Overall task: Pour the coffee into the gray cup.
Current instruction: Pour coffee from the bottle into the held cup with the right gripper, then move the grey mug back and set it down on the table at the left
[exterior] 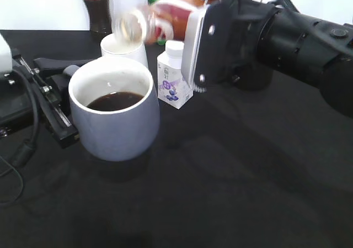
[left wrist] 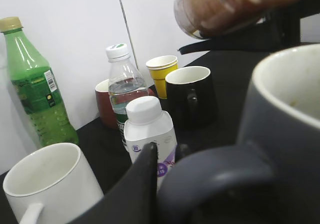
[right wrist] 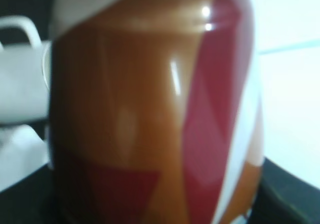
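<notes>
The gray cup (exterior: 116, 121) is held up above the black table and holds dark coffee. My left gripper (exterior: 65, 90) is shut on its loop handle, which fills the left wrist view (left wrist: 215, 179) beside the cup wall (left wrist: 290, 114). My right gripper (exterior: 199, 43) is shut on the coffee bottle (exterior: 165, 16) and holds it tipped almost level, with its open mouth above and behind the cup's rim. No stream shows. The bottle also shows at the top of the left wrist view (left wrist: 220, 9), and its brown, red and white label fills the right wrist view (right wrist: 150, 109).
A white mug (exterior: 124, 49) and a small white bottle with a purple label (exterior: 174, 77) stand just behind the cup. Further back are a cola bottle (exterior: 96, 5), green bottle (left wrist: 35, 89), water bottle (left wrist: 122, 84), black mug (left wrist: 192, 94) and yellow paper cup (left wrist: 162, 72).
</notes>
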